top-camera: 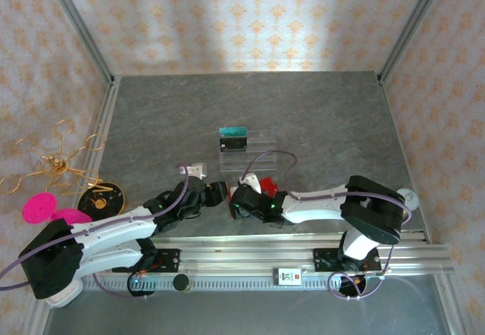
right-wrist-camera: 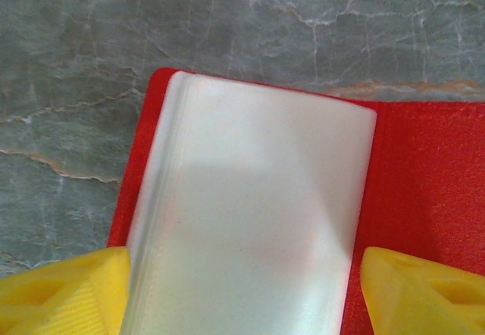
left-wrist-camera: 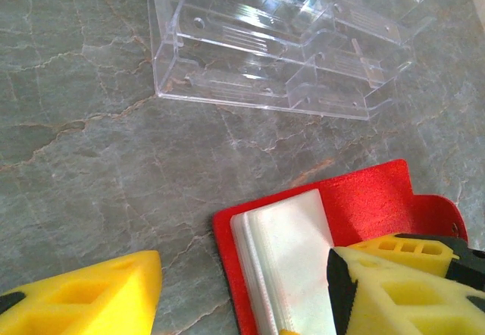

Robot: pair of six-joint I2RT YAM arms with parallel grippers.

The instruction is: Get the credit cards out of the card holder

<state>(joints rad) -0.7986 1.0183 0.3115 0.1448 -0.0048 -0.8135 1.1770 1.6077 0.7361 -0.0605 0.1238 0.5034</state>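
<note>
Between the right fingers (right-wrist-camera: 68, 293), the card holder (right-wrist-camera: 432, 176) is laid open on the table (right-wrist-camera: 68, 62), red cover down, with its stack of pale pockets (right-wrist-camera: 250, 198) facing up. These fingers are set wide, one on each outer side of the pocket stack, and nothing is clamped. The straddling stance is judged to be preparation for pinching at the near edge of the stack.

Beside them, the left fingers (left-wrist-camera: 83, 297) are also held apart. One hangs over bare table off the holder's edge, while the other is placed over the near corner of the pockets and cover. This placement does not steady the holder against being dragged when a card is drawn. That finger does not press on the cover.

The credit cards are presumed to be inside the pockets; none can be made out through the cloudy sleeves. A grip on a single card edge, not on a whole sleeve, is judged to be required next.

Beyond the fingers, a clear tray (left-wrist-camera: 258, 54) stands on the table, apart from the holder.
</note>
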